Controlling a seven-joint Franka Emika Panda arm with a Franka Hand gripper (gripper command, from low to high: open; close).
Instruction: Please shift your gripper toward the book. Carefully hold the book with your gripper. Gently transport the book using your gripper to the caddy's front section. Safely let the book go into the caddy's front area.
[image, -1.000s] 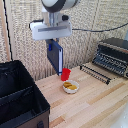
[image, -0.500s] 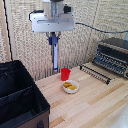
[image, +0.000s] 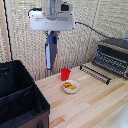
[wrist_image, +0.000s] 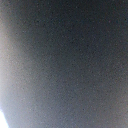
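Observation:
My gripper (image: 51, 33), a white boxy hand, hangs high over the back of the wooden table and is shut on the book (image: 50, 52). The dark navy book hangs upright below the hand, well above the table top. The black caddy (image: 20, 107) with its divider stands at the exterior view's left front, lower than and to the left of the book. In the wrist view a dark blurred surface fills the picture; it looks like the book's cover (wrist_image: 65, 60) held close to the lens.
A red cup (image: 65, 74) stands on the table (image: 95, 107) below and right of the book. A white bowl with yellow food (image: 70, 86) sits in front of the cup. A dark toaster oven (image: 112, 57) with its door open stands at the exterior view's right.
The gripper with the book has risen and moved toward the exterior view's left, away from the cup and bowl and nearer the caddy.

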